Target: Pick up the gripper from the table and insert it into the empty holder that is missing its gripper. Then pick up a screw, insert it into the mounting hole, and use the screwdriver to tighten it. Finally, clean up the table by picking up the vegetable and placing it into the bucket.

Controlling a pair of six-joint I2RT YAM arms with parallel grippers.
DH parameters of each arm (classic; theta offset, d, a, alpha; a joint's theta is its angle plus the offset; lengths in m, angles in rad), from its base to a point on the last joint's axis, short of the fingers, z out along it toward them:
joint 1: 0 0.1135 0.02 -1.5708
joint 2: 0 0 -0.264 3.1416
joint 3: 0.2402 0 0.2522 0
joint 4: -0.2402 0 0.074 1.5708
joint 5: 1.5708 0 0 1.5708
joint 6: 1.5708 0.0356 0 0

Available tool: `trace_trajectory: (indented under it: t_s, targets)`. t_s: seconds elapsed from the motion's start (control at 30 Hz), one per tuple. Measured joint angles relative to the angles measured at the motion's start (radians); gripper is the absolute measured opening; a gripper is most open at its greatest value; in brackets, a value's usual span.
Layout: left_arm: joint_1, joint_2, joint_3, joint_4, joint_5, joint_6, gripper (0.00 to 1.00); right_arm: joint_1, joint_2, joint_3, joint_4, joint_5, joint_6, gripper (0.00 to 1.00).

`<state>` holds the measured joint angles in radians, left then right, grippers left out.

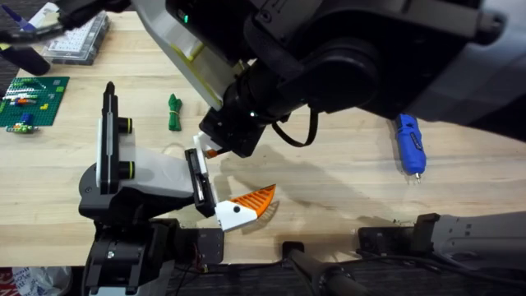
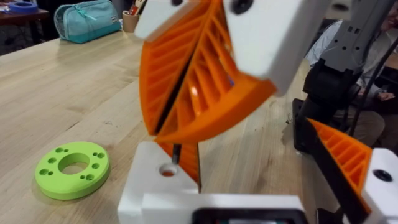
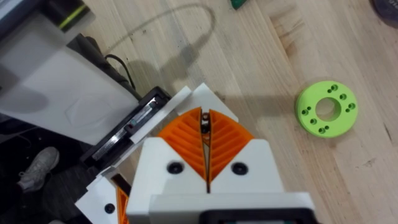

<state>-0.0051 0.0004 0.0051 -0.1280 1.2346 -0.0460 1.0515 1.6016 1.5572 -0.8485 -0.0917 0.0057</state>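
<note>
My right gripper (image 3: 204,134) is shut on a small dark screw (image 3: 204,124). In the left wrist view its orange ribbed fingers (image 2: 199,81) hold the screw (image 2: 176,153) just above the mounting hole (image 2: 168,169) of the white gripper piece (image 2: 149,193), which sits on the left arm's holder. My left gripper (image 1: 223,196) lies low near the table's front edge, its fingers apart and nothing between them. The blue screwdriver (image 1: 409,144) lies at the right. The green vegetable (image 1: 174,111) lies left of centre. The bucket is out of view.
A lime-green ring (image 3: 326,109) lies on the wood close to both grippers. A green brick baseplate (image 1: 33,100) and a clear parts box (image 1: 78,37) sit at the far left. The right arm (image 1: 329,57) looms large over the middle.
</note>
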Motion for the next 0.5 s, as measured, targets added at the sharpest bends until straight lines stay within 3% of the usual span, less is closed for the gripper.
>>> trace_trajectory:
  t_s: [0.5]
  targets:
    - [0.000,0.000,0.000,0.001,0.000,-0.003,0.988,0.000,0.000,0.000,0.016,0.000,0.001,0.009]
